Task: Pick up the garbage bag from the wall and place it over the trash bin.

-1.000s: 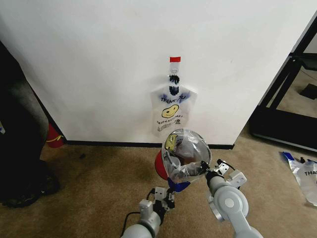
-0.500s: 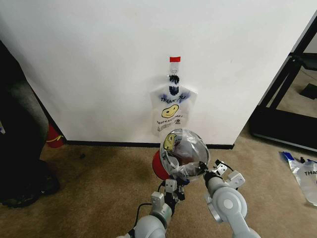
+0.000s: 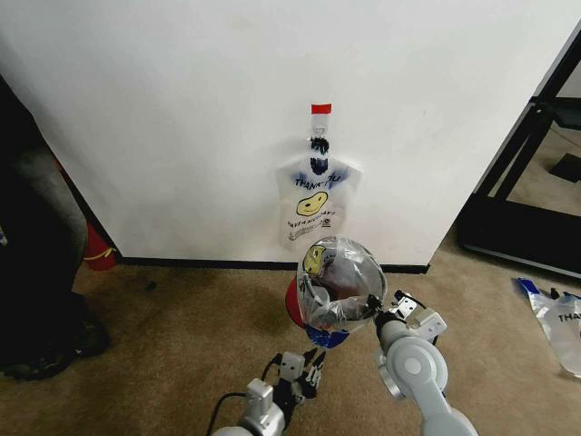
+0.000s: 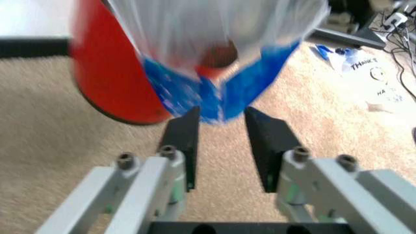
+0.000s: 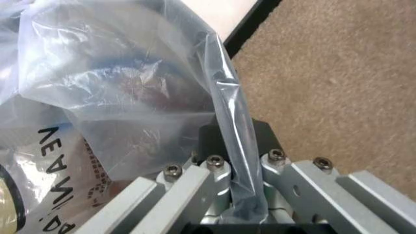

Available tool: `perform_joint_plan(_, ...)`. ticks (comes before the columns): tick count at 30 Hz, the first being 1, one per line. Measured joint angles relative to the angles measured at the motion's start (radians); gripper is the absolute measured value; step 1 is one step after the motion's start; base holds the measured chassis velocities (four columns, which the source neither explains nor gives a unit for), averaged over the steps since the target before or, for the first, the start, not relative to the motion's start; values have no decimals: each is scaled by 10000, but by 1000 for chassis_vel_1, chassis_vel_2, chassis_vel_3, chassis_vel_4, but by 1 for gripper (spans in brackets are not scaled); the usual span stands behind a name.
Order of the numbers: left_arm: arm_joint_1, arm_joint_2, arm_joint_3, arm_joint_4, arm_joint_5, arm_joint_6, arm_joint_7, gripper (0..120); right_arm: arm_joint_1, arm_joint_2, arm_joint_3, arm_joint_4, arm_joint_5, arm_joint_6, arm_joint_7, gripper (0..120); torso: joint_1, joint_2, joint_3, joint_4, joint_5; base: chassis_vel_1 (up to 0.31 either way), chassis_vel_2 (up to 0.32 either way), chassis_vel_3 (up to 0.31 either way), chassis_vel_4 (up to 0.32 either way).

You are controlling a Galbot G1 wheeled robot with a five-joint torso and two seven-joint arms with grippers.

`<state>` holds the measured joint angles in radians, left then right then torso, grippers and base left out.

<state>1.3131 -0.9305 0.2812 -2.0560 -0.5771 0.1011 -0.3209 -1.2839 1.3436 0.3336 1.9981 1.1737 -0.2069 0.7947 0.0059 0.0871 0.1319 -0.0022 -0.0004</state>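
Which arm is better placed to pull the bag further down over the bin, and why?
The right. Its pincer is already clamped on a fold of the garbage bag draped over the trash bin. The left pincer is open, just short of the bag's blue handle, gripping nothing.

Head camera high, facing wall; wrist cameras close (garbage bag [image 3: 338,291] shared).
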Motion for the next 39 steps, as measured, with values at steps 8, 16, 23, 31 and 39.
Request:
perform_joint_plan(8, 375, 998, -1689, -2078, -764, 382, -389, 66, -160, -414, -283, -117, -743, -7, -254, 0, 0, 0, 0, 1, 3, 0, 0, 0, 0)
perform_joint_plan(16, -2404, 1942, -1453, -3264, -4097, 2477, -1456, 57, -234, -431, -604, -216, -1571, 32, -542, 0, 0, 0, 0, -6, 1, 0, 0, 0, 0)
perform_joint_plan(23, -6141, 1837, 1347, -2313, -6264, 3872, -2326, 30, -249, -339, -781, -288, -2089, 57, -653, 0, 0, 0, 1, 0, 4, 0, 0, 0, 0)
perform_joint_plan(31, -9340, 241, 4248, -132, -7185, 4504, -3295, 3, -519, -199, -754, -265, -2709, 163, -827, 0, 2, -2, 2, -3, 6, 0, 0, 0, 0)
perform_joint_plan(39, -10576, -1135, 5379, 1551, -7576, 5224, -4222, 0, -583, -259, -814, -284, -3241, 243, -989, 0, 2, -2, 1, 1, 7, 0, 0, 0, 0)
